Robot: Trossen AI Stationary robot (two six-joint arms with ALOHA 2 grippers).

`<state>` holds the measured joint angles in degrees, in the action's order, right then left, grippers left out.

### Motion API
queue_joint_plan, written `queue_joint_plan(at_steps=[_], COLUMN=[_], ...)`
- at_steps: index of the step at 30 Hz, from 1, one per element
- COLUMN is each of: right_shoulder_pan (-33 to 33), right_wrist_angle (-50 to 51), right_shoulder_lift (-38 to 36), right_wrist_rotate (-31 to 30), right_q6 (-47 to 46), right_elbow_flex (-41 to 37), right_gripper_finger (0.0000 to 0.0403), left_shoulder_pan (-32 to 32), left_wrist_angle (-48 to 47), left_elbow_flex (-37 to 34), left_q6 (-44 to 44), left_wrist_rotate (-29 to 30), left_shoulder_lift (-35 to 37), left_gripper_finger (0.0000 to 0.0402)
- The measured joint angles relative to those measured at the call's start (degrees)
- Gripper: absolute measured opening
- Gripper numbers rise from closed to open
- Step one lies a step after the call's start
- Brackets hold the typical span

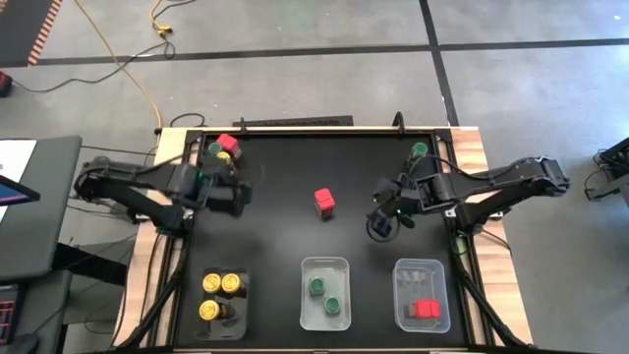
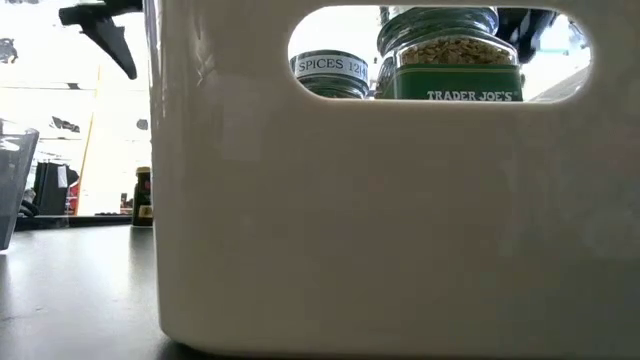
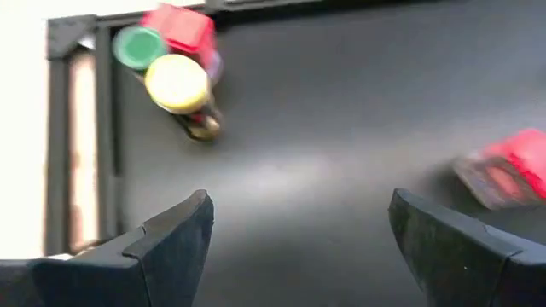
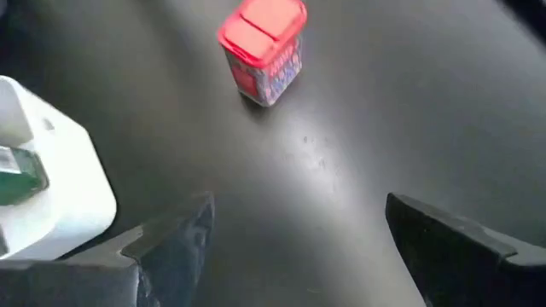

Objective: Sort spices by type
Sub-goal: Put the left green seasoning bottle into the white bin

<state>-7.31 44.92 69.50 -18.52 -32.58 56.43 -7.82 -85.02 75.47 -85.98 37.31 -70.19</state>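
Observation:
Three jars stand in a cluster at the table's far left corner: green lid (image 1: 214, 149), red lid (image 1: 228, 144), yellow lid (image 1: 224, 158); in the left wrist view they are green (image 3: 136, 47), red (image 3: 183, 26) and yellow (image 3: 177, 83). A lone red-lidded jar (image 1: 324, 202) (image 4: 264, 47) stands upright mid-table. Another green-lidded jar (image 1: 420, 150) stands near the far right corner. My left gripper (image 1: 241, 197) (image 3: 299, 213) is open, just on the near side of the cluster. My right gripper (image 1: 381, 224) (image 4: 299, 213) is open, to the right of the lone red jar.
Three clear trays line the near edge: the left one (image 1: 241, 317) holds three yellow-lidded jars, the middle one (image 1: 307, 270) (image 4: 51, 205) two green-lidded jars, the right one (image 1: 403, 275) red-lidded ones. The middle tray's wall (image 2: 350, 230) fills the low view. The black table (image 1: 275, 236) lies bare between the arms but for the lone red-lidded jar.

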Motion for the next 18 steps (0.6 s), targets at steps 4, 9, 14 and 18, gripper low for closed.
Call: queue_joint_plan(at_steps=[4,9,14,18], right_shoulder_pan=[4.1,9.5,13.2,15.2], right_wrist_angle=[-2.8,-3.3,-3.6,-3.7], right_shoulder_lift=[0.1,0.0,0.0,0.0], right_wrist_rotate=[4.1,5.1,5.3,5.3], right_q6=[1.5,1.6,3.5,4.1], right_elbow_flex=[-2.9,-2.9,-1.2,-1.1], right_gripper_finger=[0.0373,0.0373,0.0373,0.0373], left_shoulder_pan=[11.7,29.3,44.9,53.8], left_wrist_angle=[0.1,0.2,5.5,12.3], left_elbow_flex=[0.0,0.0,0.0,0.0], left_q6=[6.4,12.9,23.6,31.1], left_wrist_rotate=[-1.1,-6.0,-13.0,-17.8], left_shoulder_lift=[0.0,0.0,-1.6,-3.4], left_gripper_finger=[0.034,0.034,0.0335,0.0333])
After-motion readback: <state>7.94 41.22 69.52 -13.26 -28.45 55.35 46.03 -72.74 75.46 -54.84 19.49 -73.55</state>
